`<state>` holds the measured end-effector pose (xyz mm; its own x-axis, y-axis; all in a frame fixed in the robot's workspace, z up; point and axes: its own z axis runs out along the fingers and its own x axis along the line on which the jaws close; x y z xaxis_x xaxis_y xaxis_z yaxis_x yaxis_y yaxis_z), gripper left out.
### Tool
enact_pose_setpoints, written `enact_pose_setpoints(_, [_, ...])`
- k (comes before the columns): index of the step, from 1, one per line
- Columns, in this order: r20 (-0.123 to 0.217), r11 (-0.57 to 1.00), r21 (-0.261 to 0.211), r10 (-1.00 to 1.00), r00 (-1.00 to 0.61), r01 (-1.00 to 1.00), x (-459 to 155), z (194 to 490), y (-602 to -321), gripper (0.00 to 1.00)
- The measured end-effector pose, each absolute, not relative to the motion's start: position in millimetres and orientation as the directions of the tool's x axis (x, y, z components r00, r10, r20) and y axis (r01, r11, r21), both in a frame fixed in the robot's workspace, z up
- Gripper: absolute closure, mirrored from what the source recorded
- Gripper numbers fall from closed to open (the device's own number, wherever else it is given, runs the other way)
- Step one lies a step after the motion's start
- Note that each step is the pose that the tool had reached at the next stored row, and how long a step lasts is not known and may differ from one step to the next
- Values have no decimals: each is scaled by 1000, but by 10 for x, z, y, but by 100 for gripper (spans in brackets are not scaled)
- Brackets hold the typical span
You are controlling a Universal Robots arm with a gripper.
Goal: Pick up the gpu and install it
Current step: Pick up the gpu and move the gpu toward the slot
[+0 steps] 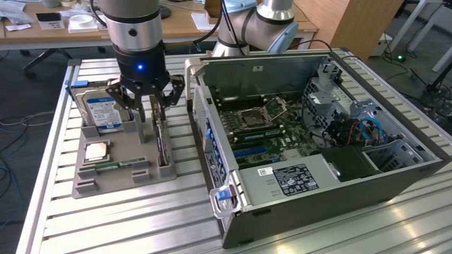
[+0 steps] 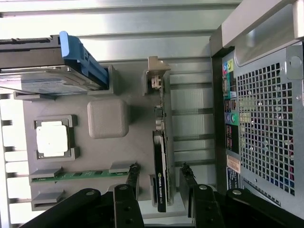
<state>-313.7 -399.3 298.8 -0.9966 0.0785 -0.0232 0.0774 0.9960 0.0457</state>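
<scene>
Slatted metal bench [image 1: 141, 222] in a workshop, bearing a grey parts tray [image 1: 116, 185] and an open computer case [image 1: 339, 201]. The gpu [image 2: 161, 156] stands on edge in the tray slot nearest the case. The hand [image 1: 150, 115], spread wide, straddles one end of the card with its fingers [image 2: 134, 173] clear of it.

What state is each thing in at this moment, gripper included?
gripper: open, one finger on each side of the gpu.
gpu: on edge in the holder, not yet lifted.
hard drive: upright in its slot.
CPU: flat in its recess.
RAM stick: lying in its slot.
computer case: on its side, panel off, interior exposed.
</scene>
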Motion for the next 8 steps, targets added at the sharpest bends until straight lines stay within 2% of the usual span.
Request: enact_pose_setpoints(8, [-23,996,46,79,-997,77,-3120,2959,-3993,53])
